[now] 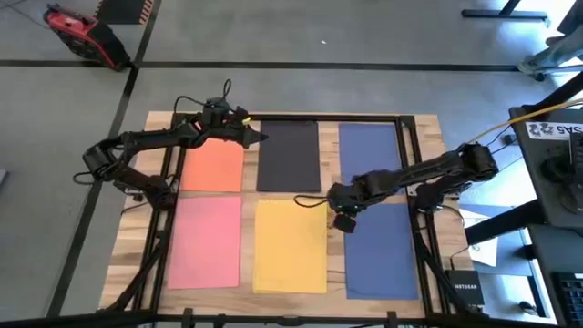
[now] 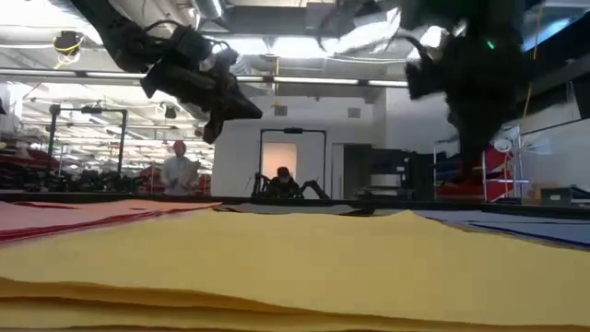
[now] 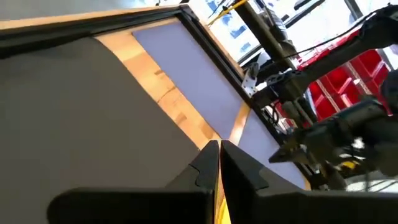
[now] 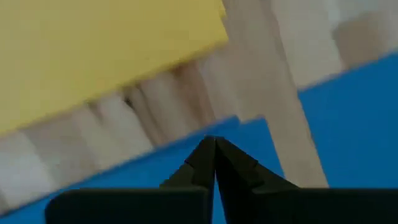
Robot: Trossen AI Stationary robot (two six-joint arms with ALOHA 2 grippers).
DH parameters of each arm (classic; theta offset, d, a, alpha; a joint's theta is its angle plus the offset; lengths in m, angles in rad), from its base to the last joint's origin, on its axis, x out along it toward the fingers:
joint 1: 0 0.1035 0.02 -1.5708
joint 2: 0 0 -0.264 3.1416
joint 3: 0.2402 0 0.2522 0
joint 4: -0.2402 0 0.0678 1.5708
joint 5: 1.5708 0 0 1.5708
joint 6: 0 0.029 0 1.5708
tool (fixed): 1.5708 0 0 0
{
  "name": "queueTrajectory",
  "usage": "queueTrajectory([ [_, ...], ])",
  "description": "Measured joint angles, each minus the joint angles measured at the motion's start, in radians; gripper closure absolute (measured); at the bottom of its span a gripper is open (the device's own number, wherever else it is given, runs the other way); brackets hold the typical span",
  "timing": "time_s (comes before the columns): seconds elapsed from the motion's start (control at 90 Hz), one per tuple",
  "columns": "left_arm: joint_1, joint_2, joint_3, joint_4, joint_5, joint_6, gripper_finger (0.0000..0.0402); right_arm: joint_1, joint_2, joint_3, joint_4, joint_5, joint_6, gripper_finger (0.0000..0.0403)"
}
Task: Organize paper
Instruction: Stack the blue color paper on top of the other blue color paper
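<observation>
Two slim dark jointed arms, thin black cables looped alongside; each hand (image 1: 259, 138) (image 1: 330, 202) matte black, tapered fingers.

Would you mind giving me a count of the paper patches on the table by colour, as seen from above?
Orange paper: 1
Black paper: 1
Blue paper: 2
Pink paper: 1
Yellow paper: 1
Total: 6 coloured patches; whether any patch is a stack of several sheets cannot be told from above.

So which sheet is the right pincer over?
The nearer blue sheet: the shut right pincer hangs at its corner beside the yellow sheet. The other blue sheet lies farther back.
</observation>
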Motion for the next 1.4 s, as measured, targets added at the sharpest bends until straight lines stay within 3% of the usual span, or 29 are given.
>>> queueTrajectory([
  [0.489,0.022,0.0,0.0,-0.027,-0.027,0.035,0.0402,-0.091,-0.001,-0.173,0.129,0.114,0.061,0.0403],
  [0.667,0.022,0.0,0.0,-0.028,-0.027,0.037,0.0402,-0.106,-0.006,-0.238,0.194,0.074,0.072,0.0403],
  [1.078,0.022,0.0,0.0,-0.048,-0.034,0.047,0.0402,-0.103,-0.032,-0.223,0.182,-0.064,0.124,0.0403],
  [1.4,0.022,0.0,0.0,-0.047,-0.035,0.045,0.0402,-0.103,-0.056,-0.214,0.191,-0.036,0.145,0.0403],
])
